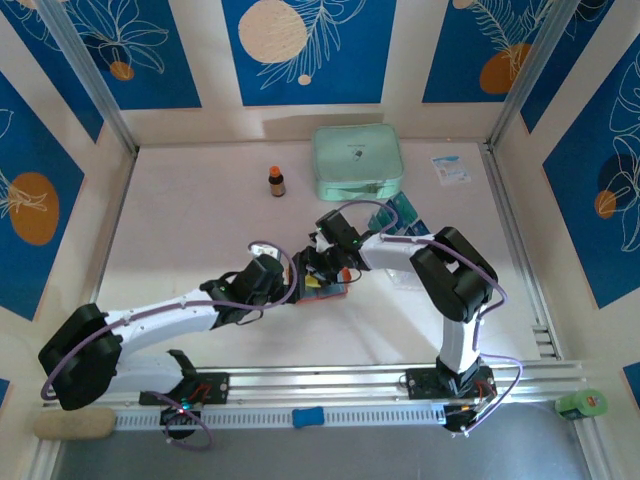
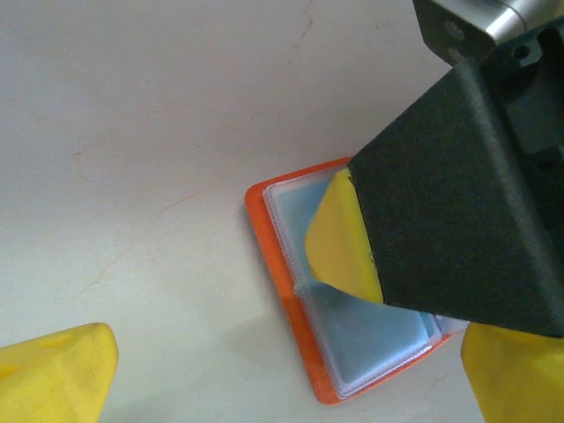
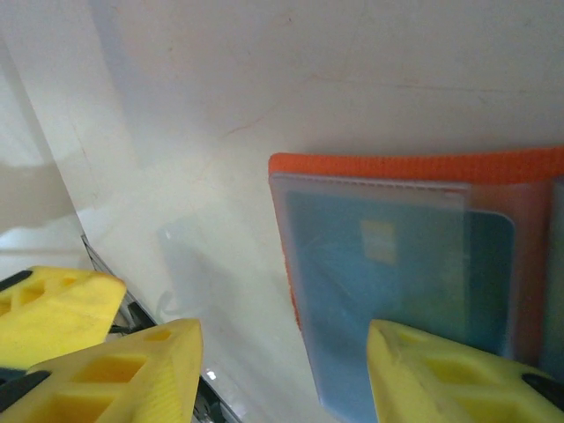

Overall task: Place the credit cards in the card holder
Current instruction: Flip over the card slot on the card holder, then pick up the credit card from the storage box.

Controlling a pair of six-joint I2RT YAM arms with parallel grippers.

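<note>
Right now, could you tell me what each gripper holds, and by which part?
Nothing is held: the left gripper and the right gripper both stand open, with the card holder lying open beneath them.

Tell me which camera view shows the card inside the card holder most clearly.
The right wrist view: the credit card shows through the clear sleeve of the card holder. In the left wrist view a yellow fingertip covers part of it. In the top view the holder is tiny between the arms.

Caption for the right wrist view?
Open right gripper at the card holder, a teal card in its clear sleeve.
</note>
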